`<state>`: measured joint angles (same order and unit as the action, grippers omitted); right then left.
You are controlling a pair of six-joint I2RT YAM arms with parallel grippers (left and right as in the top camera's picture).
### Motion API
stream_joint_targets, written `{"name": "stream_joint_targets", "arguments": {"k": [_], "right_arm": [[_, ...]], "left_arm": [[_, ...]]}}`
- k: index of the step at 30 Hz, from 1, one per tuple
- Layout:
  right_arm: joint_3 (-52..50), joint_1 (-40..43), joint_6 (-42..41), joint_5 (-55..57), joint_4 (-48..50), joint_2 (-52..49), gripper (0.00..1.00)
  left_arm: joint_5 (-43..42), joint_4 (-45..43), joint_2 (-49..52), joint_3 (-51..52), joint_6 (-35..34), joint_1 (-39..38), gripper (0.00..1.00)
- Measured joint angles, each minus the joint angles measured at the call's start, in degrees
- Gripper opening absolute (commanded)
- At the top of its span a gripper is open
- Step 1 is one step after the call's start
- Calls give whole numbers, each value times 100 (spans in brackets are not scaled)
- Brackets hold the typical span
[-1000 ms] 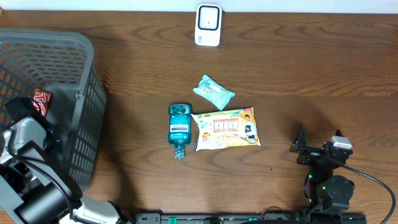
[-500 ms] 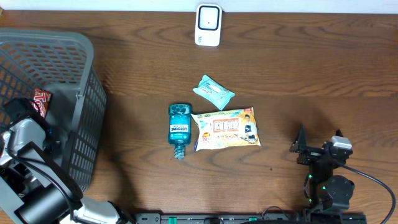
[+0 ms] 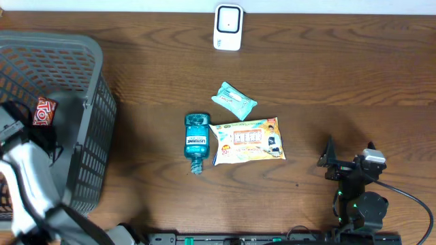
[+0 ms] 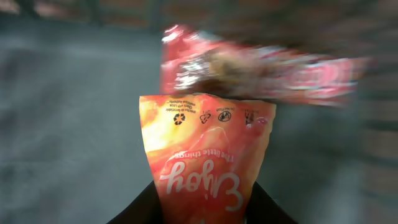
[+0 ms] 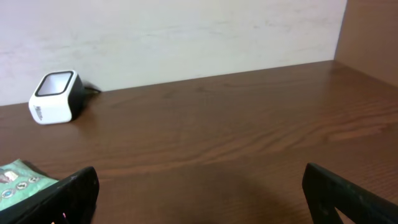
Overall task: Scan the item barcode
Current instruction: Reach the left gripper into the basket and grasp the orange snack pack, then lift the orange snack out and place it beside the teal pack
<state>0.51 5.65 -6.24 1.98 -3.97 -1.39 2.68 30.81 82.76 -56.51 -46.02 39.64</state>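
In the left wrist view an orange-red snack packet (image 4: pixel 208 149) with white lettering sits pinched between my left gripper's (image 4: pixel 205 208) dark fingers, which are shut on its lower end. Behind it lies a second, blurred red packet (image 4: pixel 261 68). From overhead, the second packet (image 3: pixel 43 111) shows as a red patch inside the grey basket (image 3: pixel 92 102), just above my left arm. The white barcode scanner (image 3: pixel 228 27) stands at the far edge of the table and appears again as the scanner (image 5: pixel 56 96) at the left of the right wrist view. My right gripper (image 3: pixel 346 165) rests open near the front right, its gripper (image 5: pixel 202 186) holding nothing.
A blue mouthwash bottle (image 3: pixel 196 141), a flat yellow-and-white wipes pack (image 3: pixel 246 141) and a small green packet (image 3: pixel 234 100) lie mid-table. The green packet (image 5: pixel 15 180) is also at the right wrist view's left edge. The tall basket walls enclose my left arm.
My left gripper has closed on the snack packet and the left arm has shifted inside the basket, lifting the packet. The right arm has not moved.
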Motion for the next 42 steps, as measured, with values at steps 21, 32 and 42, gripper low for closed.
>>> {"name": "stream_joint_targets", "arguments": {"k": [21, 32, 42], "right_arm": [[-2, 0, 0, 0, -4, 0, 99], [-2, 0, 0, 0, -2, 0, 99], [-2, 0, 0, 0, -2, 0, 99]], "left_arm": [[-3694, -1530, -4000, -13, -1106, -1515, 31], [-2524, -815, -2940, -13, -433, -5287, 32], [-389, -1674, -496, -20, -149, -6994, 32]]}}
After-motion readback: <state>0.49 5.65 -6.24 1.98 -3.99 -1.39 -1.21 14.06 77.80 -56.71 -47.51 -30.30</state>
